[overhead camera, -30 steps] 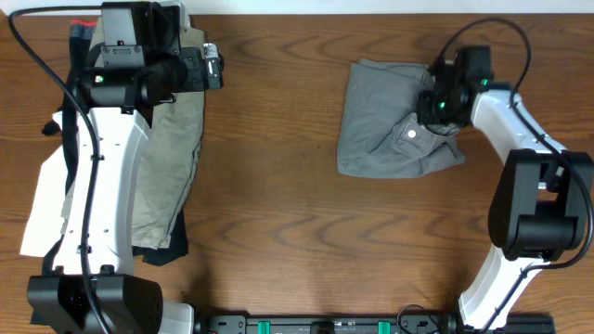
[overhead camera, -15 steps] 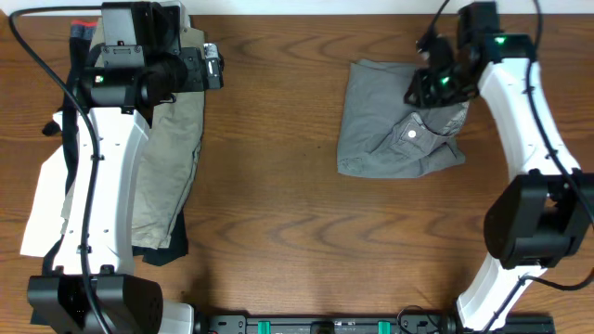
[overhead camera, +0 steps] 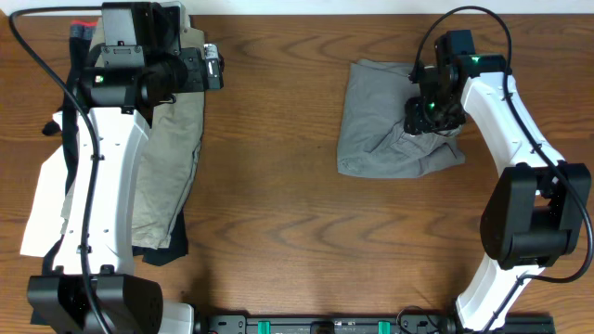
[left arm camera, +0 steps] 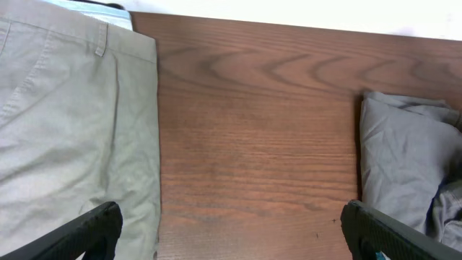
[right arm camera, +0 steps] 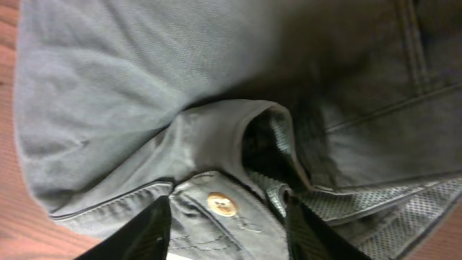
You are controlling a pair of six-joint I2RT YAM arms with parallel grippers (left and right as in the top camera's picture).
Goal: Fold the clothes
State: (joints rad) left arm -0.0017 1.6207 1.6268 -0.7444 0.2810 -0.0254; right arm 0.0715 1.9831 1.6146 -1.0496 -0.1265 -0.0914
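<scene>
**A:** Where are the shorts (overhead camera: 380, 130)?

**B:** Upper right of the overhead frame, a wrinkled grey bundle on the table (overhead camera: 278, 186). The right gripper (right arm camera: 228, 217) hangs close over the waistband (right arm camera: 216, 126), its jaws spread and holding nothing, with the button (right arm camera: 221, 204) between them.

**A:** What's the risk?

**B:** If it closes there, I'd expect it to pinch the waistband together with the mesh lining (right arm camera: 339, 206). Several layers would then lift at once, and the bundle would drag or bunch instead of opening flat. The hard button could also slip off a finger.

**A:** And the left gripper (left arm camera: 231, 213)?

**B:** It's wide apart and empty, upper left over the khaki pair (overhead camera: 172, 158), well apart from the shorts. Nothing pins the cloth.
</scene>
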